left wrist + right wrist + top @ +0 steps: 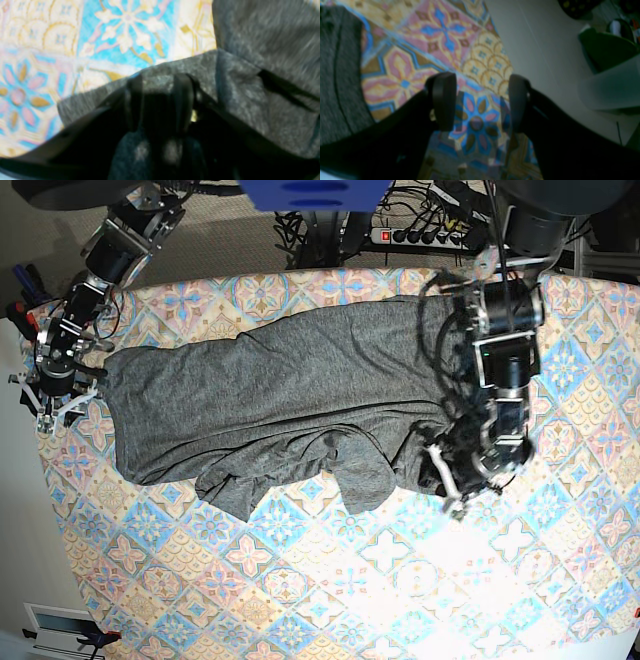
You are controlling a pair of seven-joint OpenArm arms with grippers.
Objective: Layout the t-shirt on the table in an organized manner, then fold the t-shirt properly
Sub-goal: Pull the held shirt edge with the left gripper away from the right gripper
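On the table, one t-shirt (rumpled), two claws.

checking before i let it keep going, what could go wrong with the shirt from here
1. The left gripper sits buried in a bunched fold of the t-shirt; pulling away could snag and drag it, adding wrinkles.
2. The shirt's near edge lies rumpled, so folding now would likely trap creases.
3. The right gripper hangs open over the table edge, off the fabric, so that side is unpinned.
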